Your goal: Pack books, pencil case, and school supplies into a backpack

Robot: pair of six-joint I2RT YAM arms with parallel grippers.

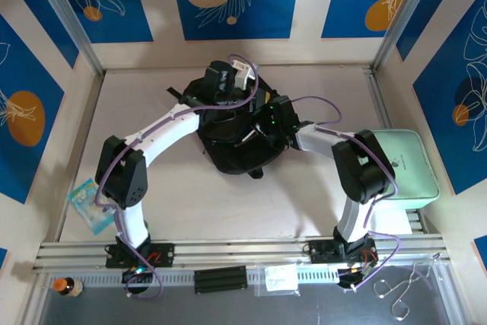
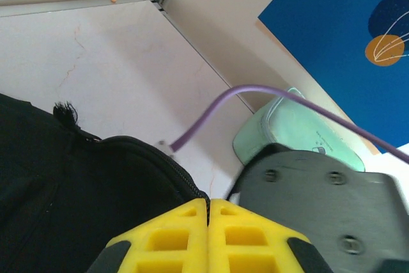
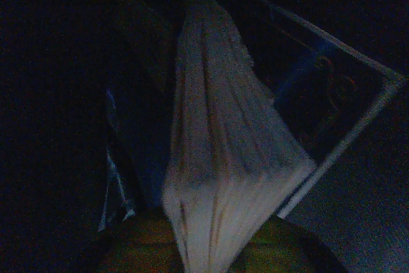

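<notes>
The black backpack (image 1: pixel 228 150) lies in the middle of the table with both arms at it. My left gripper (image 1: pixel 227 85) is at its far rim; in the left wrist view its yellow fingers (image 2: pixel 179 234) are shut on the zip edge of the backpack (image 2: pixel 64 190), holding it up. My right gripper (image 1: pixel 265 122) reaches into the bag from the right. The right wrist view is dark, and there my right gripper (image 3: pixel 211 250) is shut on a book (image 3: pixel 217 158) whose pale fanned pages point away. Dark blue covers of other books (image 3: pixel 313 87) stand beside it.
A mint green box (image 1: pixel 407 165) stands at the right edge, also seen past the bag as the mint box (image 2: pixel 294 126). A light-blue plastic packet (image 1: pixel 90 205) lies at the left. An orange-capped bottle (image 1: pixel 67 285) and a clear bag (image 1: pixel 281 279) lie on the front ledge.
</notes>
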